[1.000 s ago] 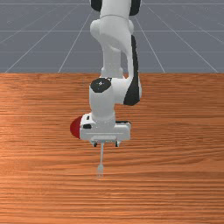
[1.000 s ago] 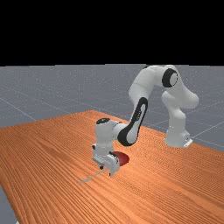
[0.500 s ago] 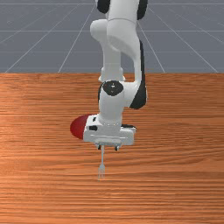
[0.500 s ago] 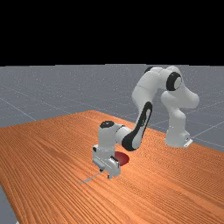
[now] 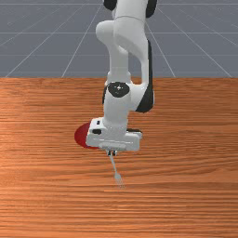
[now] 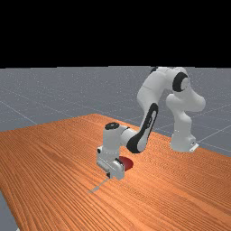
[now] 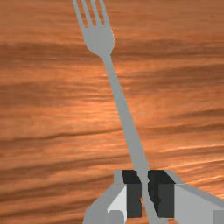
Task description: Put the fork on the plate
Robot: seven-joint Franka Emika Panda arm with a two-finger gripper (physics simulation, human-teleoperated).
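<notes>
Gripper [image 5: 112, 153] clenched on fork [image 5: 118, 177] by handle [image 7: 124, 109]. Fork near plate [image 5: 81, 135], off it; contact with table [image 5: 186, 186] unclear. Plate partly hidden behind gripper. Wrist view: tines [image 7: 88, 15] cut off at tips.

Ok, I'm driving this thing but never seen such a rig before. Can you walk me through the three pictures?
The machine is one white and black arm ending in a two-finger gripper. The front view faces it across the table. The far view stands farther off, with the arm reaching toward that picture's left. The wrist view looks down past the fingers from the hand itself.

A dark red plate lies on the wood, partly behind the gripper in the front view, toward that view's left. The fingers are closed on the handle of the grey fork, whose tines point away from the arm's base. It is not on the plate; whether it touches the wood, I can't tell.
</notes>
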